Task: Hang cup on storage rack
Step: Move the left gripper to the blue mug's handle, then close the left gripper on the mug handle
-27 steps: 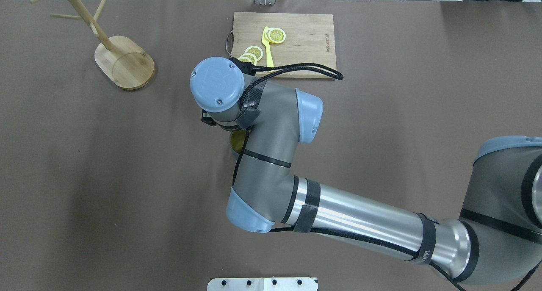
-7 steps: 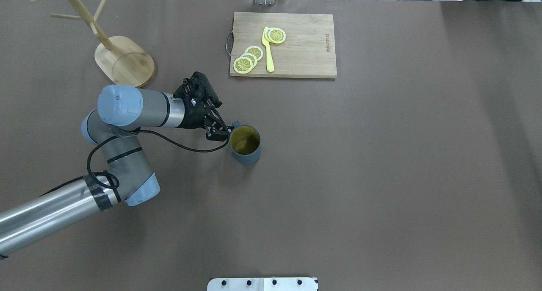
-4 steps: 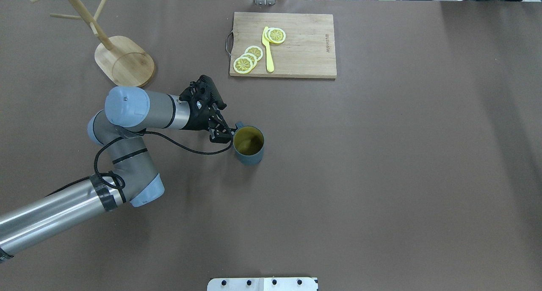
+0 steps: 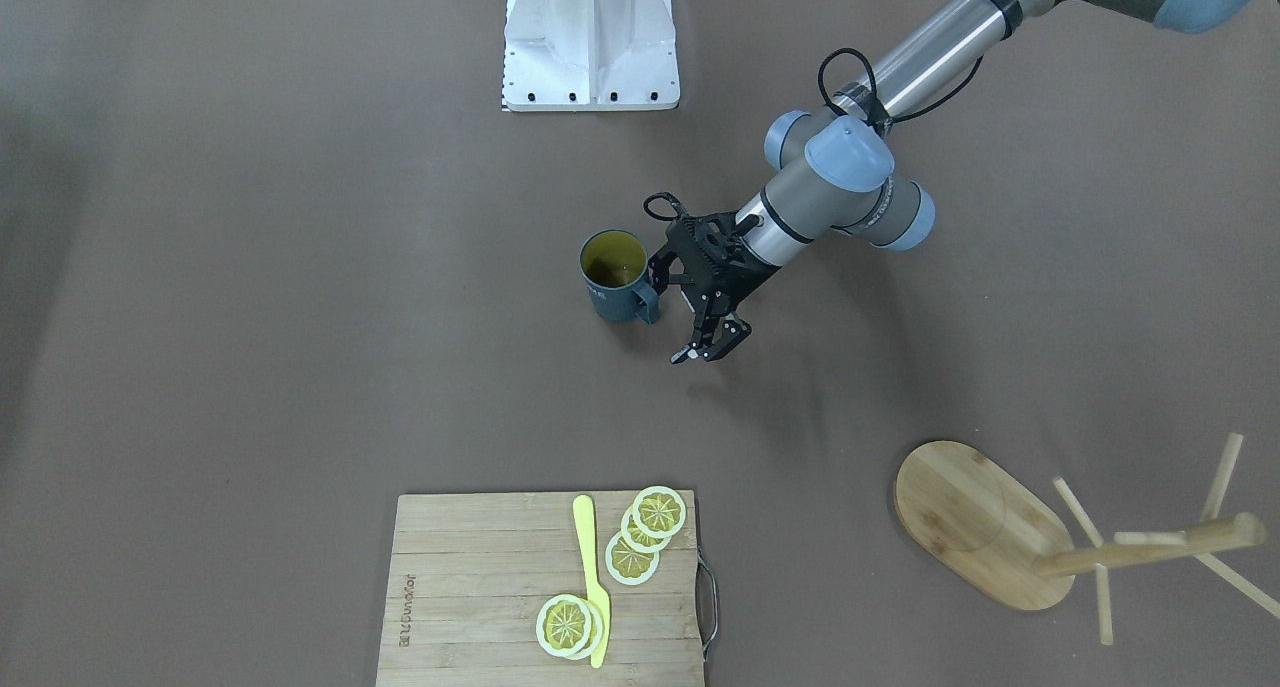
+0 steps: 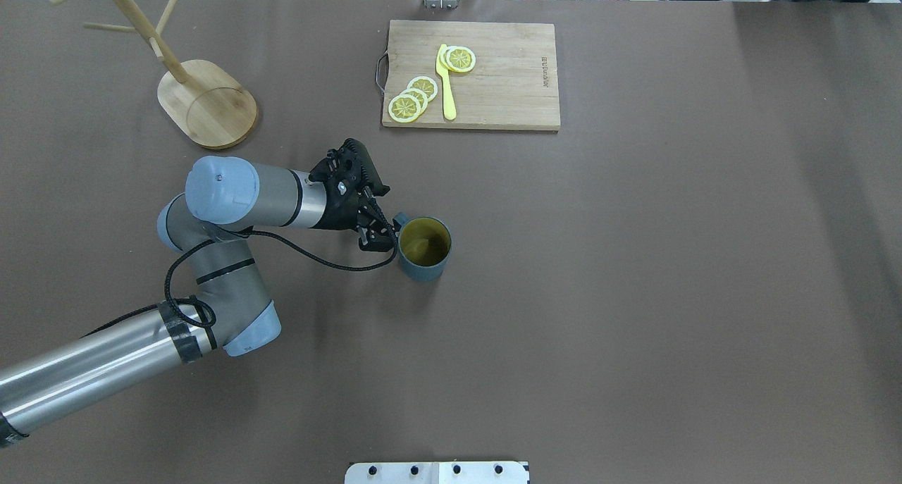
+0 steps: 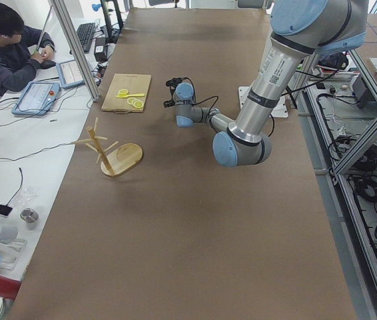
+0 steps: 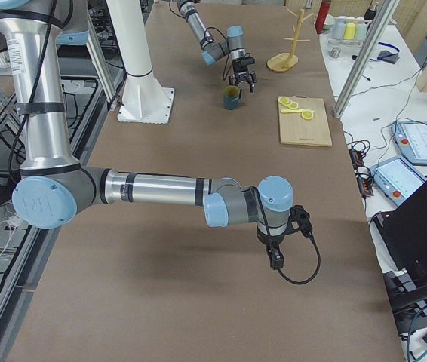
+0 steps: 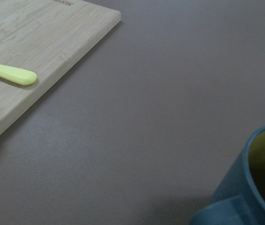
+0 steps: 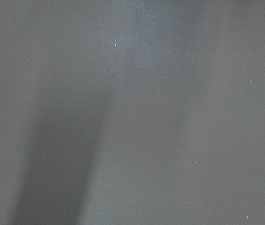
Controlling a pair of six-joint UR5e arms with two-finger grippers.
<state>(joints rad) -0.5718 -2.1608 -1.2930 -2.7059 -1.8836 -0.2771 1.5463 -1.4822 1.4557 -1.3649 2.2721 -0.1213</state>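
The dark blue cup [image 5: 424, 249] [image 4: 612, 272] stands upright on the brown table near its middle, with its handle [image 4: 645, 304] turned toward my left arm. My left gripper [image 4: 714, 346] [image 5: 350, 151] hangs low just beside that handle, open and empty, its fingers aimed at the far side. The black camera block on its wrist sits clear of the cup. Part of the cup shows in the left wrist view. The bamboo storage rack [image 5: 208, 103] [image 4: 975, 522] stands far left, with bare pegs. My right gripper [image 7: 275, 260] is empty, but it shows only from the side, so I cannot tell whether it is open or closed.
A wooden cutting board [image 5: 471, 75] [image 4: 545, 587] with lemon slices and a yellow knife lies at the far middle. The white robot mount [image 4: 590, 37] is at the near edge. A person [image 6: 5, 53] sits at a side desk. The right wrist view shows only table.
The right arm that hung over the cup has left the overhead view. The left arm came in from the left and kept moving right, and the cup slid right with it.
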